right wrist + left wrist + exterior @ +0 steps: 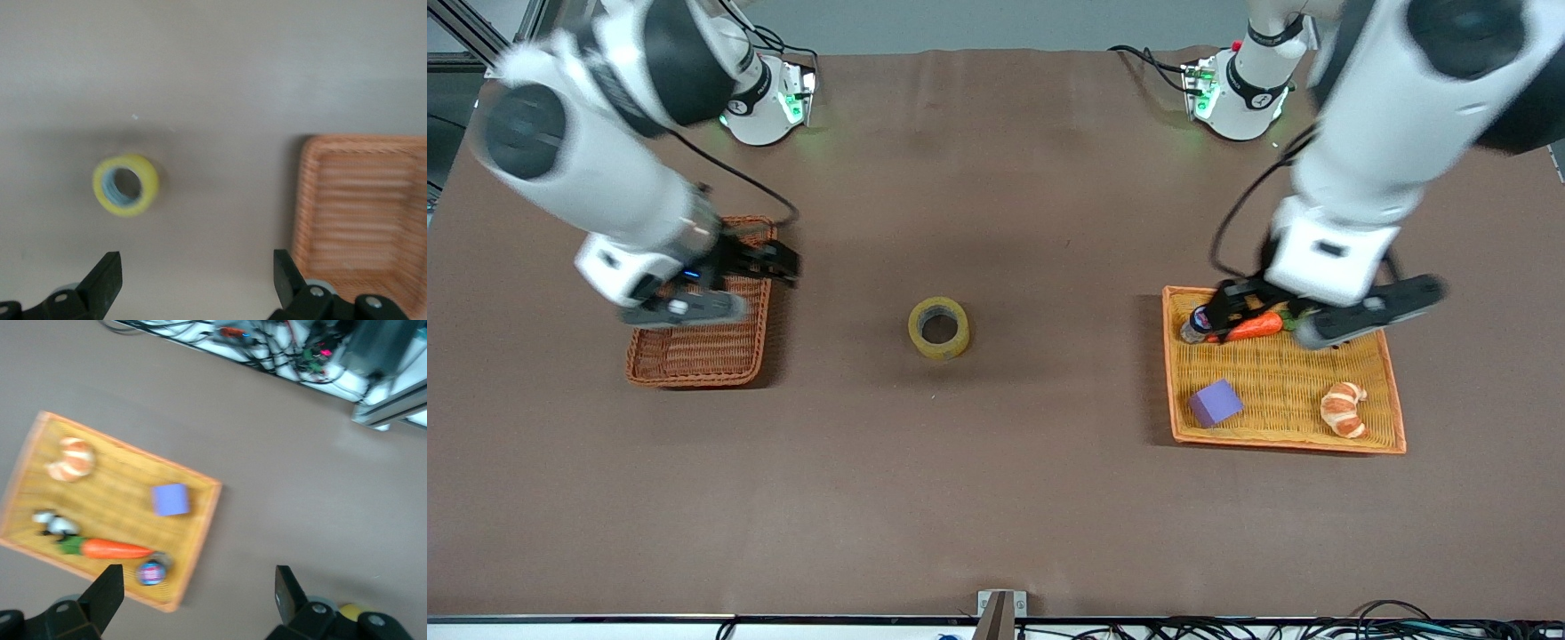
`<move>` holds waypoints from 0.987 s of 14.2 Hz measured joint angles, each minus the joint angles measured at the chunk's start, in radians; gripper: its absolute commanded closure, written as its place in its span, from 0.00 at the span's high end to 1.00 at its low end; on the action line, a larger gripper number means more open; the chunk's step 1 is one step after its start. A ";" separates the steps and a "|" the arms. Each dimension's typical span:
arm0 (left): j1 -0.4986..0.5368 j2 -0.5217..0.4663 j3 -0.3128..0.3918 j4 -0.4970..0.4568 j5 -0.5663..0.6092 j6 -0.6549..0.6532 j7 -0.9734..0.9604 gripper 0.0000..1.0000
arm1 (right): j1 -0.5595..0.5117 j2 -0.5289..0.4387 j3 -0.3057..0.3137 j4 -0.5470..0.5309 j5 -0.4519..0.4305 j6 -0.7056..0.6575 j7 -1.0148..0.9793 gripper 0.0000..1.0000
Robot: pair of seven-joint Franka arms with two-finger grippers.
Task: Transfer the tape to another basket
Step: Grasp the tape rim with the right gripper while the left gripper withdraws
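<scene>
Currently tape (pixel 939 328) is being carried by bare brown table (pixel 996 498), mid-way; right claw (pixel 193 287) is being held wide over basket (pixel 703 342), left claw (pixel 197 603) wide over tray (pixel 1280 373).

We see the tape (pixel 939 328) lying flat on the bare tabletop (pixel 996 462), hole up: a thick yellowish ring around a grey core, touching nothing. At its nine o'clock in the front view, well apart, sits the basket (pixel 694 356), a reddish-brown rectangular wicker one with rounded corners, toward the right arm's end. In the right wrist view the tape (pixel 126 185) and basket (pixel 363 223) lie apart.
</scene>
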 measured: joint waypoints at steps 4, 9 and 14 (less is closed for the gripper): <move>0.143 -0.072 -0.003 -0.023 -0.049 -0.111 0.242 1.00 | 0.148 0.162 0.000 -0.070 -0.039 0.226 0.138 1.00; 0.234 -0.149 -0.003 -0.097 -0.077 -0.158 0.467 1.00 | 0.188 0.239 -0.004 -0.256 -0.065 0.567 0.167 1.00; 0.238 -0.265 -0.003 -0.263 -0.077 -0.134 0.518 1.00 | 0.199 0.259 -0.005 -0.351 -0.071 0.706 0.167 1.00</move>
